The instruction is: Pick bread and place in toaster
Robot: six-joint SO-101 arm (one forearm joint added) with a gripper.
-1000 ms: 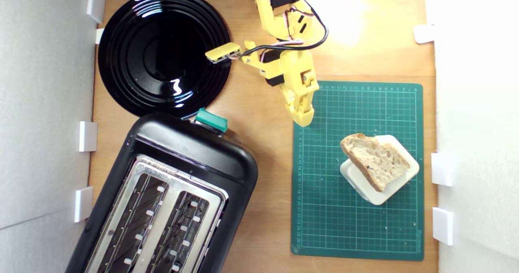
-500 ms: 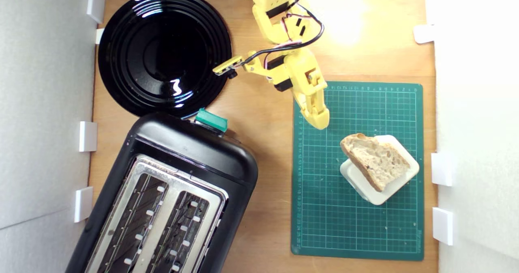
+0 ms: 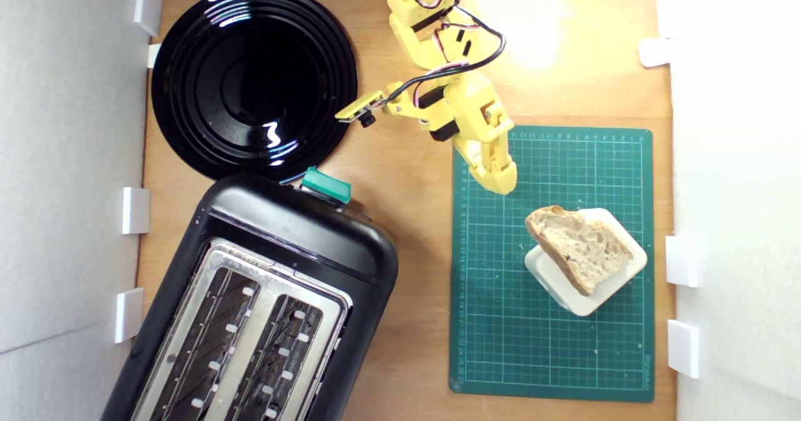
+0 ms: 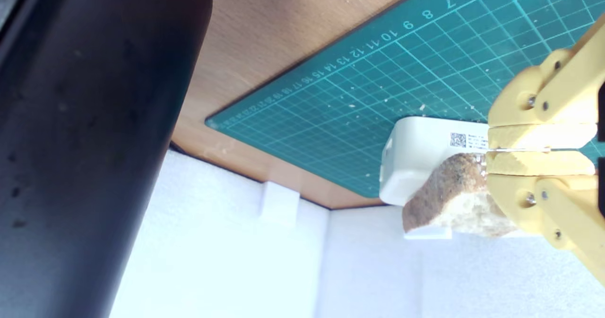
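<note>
The bread [image 3: 582, 246], a half slice with pale holey crumb and brown crust, lies tilted on a cream rounded square block [image 3: 591, 305] on the green cutting mat [image 3: 500, 333]. My yellow gripper [image 3: 504, 184] hangs over the mat's far corner, up and to the exterior view's left of the bread, apart from it. In the wrist view the fingers [image 4: 539, 138] are pressed together with nothing between them, and the bread [image 4: 449, 200] and block [image 4: 416, 157] sit just beyond the gripper [image 4: 489, 150]. The black toaster [image 3: 294, 246] with its teal knob [image 3: 325, 186] stands at the exterior view's lower left, slots empty.
A glossy black plate [image 3: 206, 33] lies beyond the toaster at the exterior view's upper left. White foam walls [image 3: 69, 158] with small white brackets border the wooden table on both sides. The toaster's dark side [image 4: 85, 143] fills one side of the wrist view.
The arm has swung toward the exterior view's right, carrying the shut gripper a little further over the mat's corner, closer to the bread. Bread, block and toaster have not moved.
</note>
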